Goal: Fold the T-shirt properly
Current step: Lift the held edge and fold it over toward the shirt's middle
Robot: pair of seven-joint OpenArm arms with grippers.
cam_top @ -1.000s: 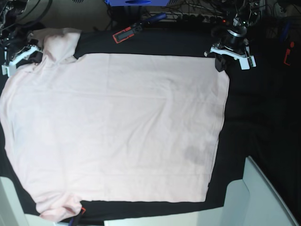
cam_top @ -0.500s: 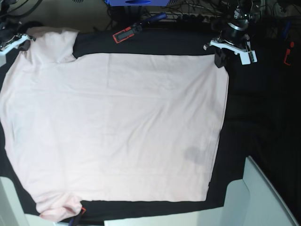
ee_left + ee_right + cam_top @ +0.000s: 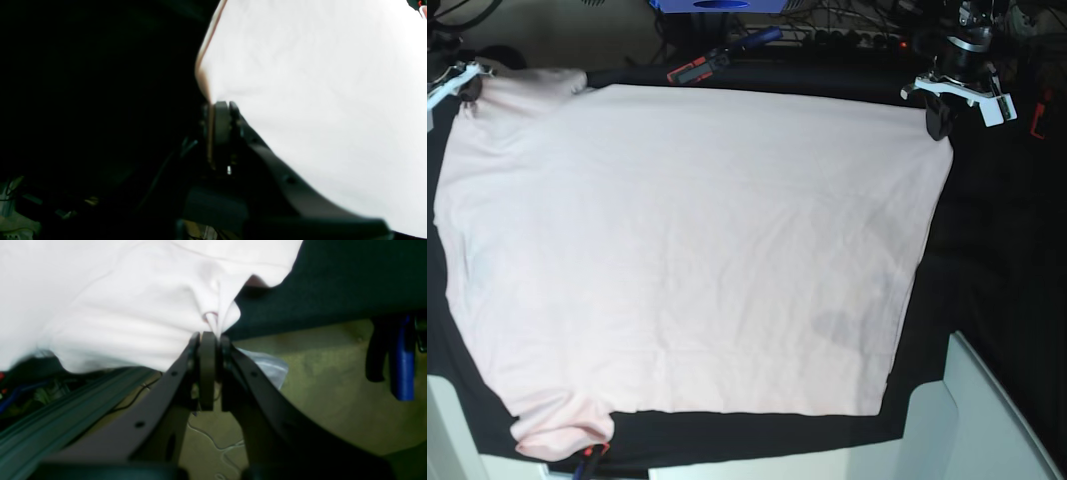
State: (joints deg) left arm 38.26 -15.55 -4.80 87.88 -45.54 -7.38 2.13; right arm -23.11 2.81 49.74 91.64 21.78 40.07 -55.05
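Across nearly the whole base view we see the T-shirt (image 3: 687, 250) spread plain side up on the black table cloth (image 3: 997, 260), its hem running down the right of the frame and its sleeves at the upper left and lower left corners. A faint darker patch shows on the fabric toward the lower right.

At the upper right of that view the left gripper (image 3: 939, 118) sits at the shirt's far hem corner. In the left wrist view its jaws are pressed together with a thin edge of cloth (image 3: 209, 100) pinched between them. At the upper left, the right gripper (image 3: 467, 88) stands at the sleeve end, and the right wrist view shows its jaws likewise closed, with a small gathered tuft of fabric (image 3: 218, 321) caught at the tips.

Both grips look shallow to us, taking only a sliver of material. We judge that a sharp pull or lift could slide the cloth out of either pinch and drop that corner into a crumpled heap. If the two arms travel unevenly, the far edge would likely skew and the fold come out crooked. The near sleeve (image 3: 557, 435) already bunches, and dragging could worsen that.

Smaller things lie beyond the far edge: a red-and-black tool (image 3: 692, 72) and a tangle of cables (image 3: 847, 35).
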